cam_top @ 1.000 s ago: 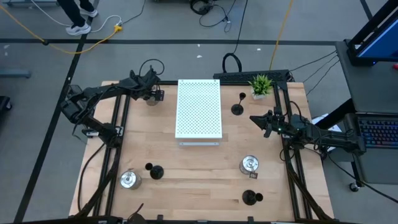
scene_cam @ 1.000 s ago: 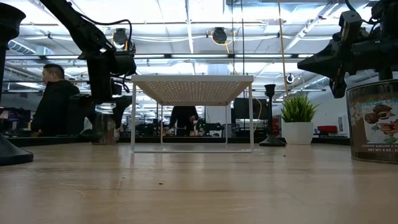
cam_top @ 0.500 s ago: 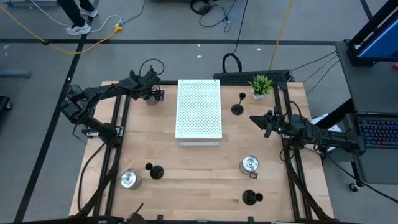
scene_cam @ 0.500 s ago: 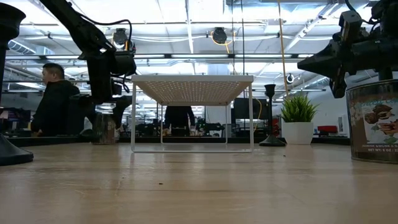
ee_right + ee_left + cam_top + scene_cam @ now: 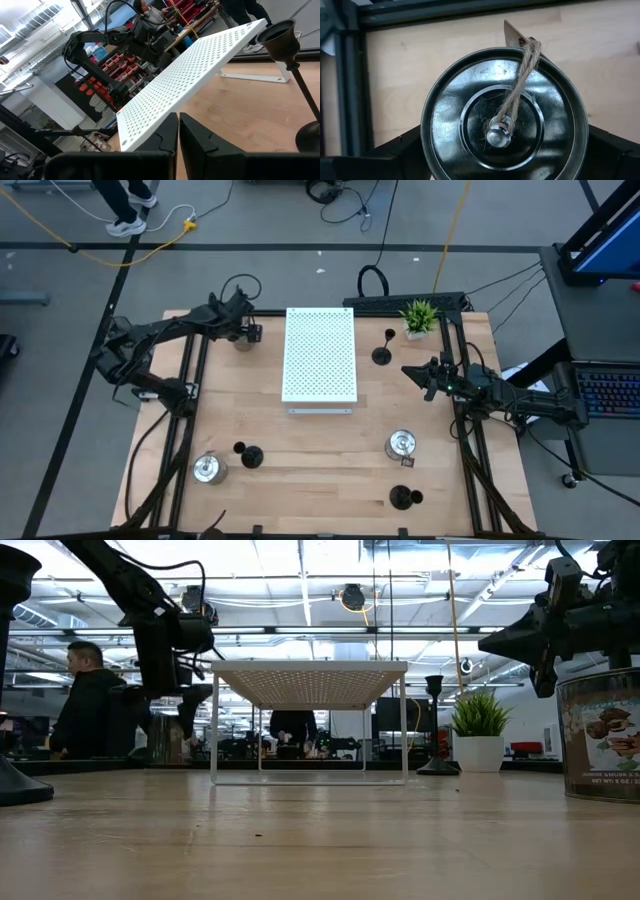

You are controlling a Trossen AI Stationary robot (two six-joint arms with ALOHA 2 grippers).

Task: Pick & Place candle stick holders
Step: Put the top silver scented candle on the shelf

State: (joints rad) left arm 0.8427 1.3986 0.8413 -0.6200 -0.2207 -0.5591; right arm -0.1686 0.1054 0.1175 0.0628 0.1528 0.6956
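My left gripper (image 5: 243, 335) is at the table's far left, beside the white perforated board (image 5: 320, 355), open around a shiny silver cup holder (image 5: 505, 115). Twine runs from the cup's centre to a tag. My right gripper (image 5: 408, 372) hangs shut and empty above the table, right of the board and near a black stemmed holder (image 5: 383, 352) that stands on its round base. Two more black holders (image 5: 248, 454) (image 5: 403, 498) and two silver cups (image 5: 207, 468) (image 5: 401, 444) stand along the near side. My left gripper has the silver cup between its two fingers (image 5: 405, 150), one on each side of the round outer wall (image 5: 427, 140). The fingers come from above and point down. The cup is upright with its mouth up. The cup's rim hides the contact itself.
The white board stands on thin legs at the table's middle far side (image 5: 308, 675). A small green potted plant (image 5: 419, 318) sits at the far right. Black frame rails (image 5: 470, 450) run along both sides. People stand in the room beyond (image 5: 90, 700).
My left arm's elbow has swung a little toward the table's left edge, and its gripper has tipped slightly over the silver cup. My right arm has kept still.
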